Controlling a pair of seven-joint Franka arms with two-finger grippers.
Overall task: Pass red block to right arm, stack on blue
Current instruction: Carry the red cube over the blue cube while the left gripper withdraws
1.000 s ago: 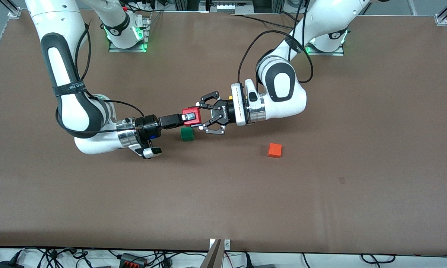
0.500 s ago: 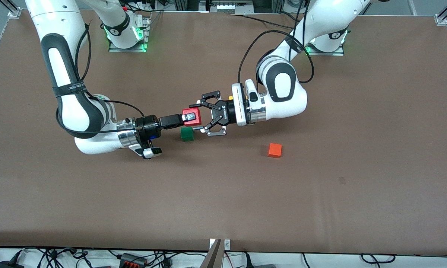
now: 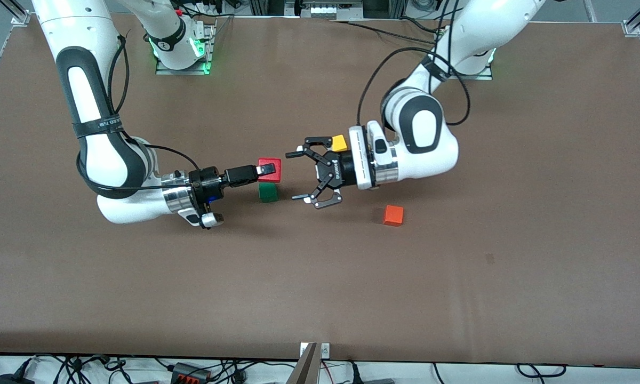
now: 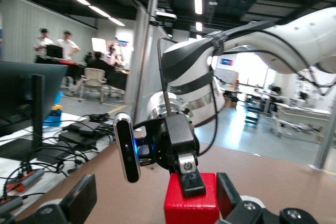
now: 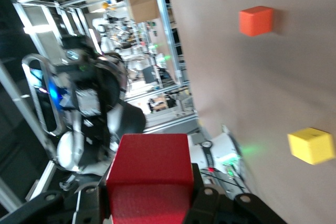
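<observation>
The red block [image 3: 273,176] is up in the air over the green cube, held by my right gripper [image 3: 266,169], whose slim black fingers are shut on it. It fills the space between the fingers in the right wrist view [image 5: 149,182]. My left gripper [image 3: 293,176], the wide linked claw, is open and empty. It faces the red block with a small gap between them. In the left wrist view the red block [image 4: 191,205] sits between my left gripper's [image 4: 155,203] spread pads without touching them. The blue cube is hidden.
A green cube [image 3: 268,192] lies on the brown table [image 3: 458,277] under the red block. A yellow cube [image 3: 340,143] lies beside the left wrist, and an orange cube [image 3: 393,215] lies nearer the front camera, toward the left arm's end.
My left gripper has drawn back from the red block toward the left arm's end, its claw wide open. The right gripper keeps the block. The yellow cube has come into view.
</observation>
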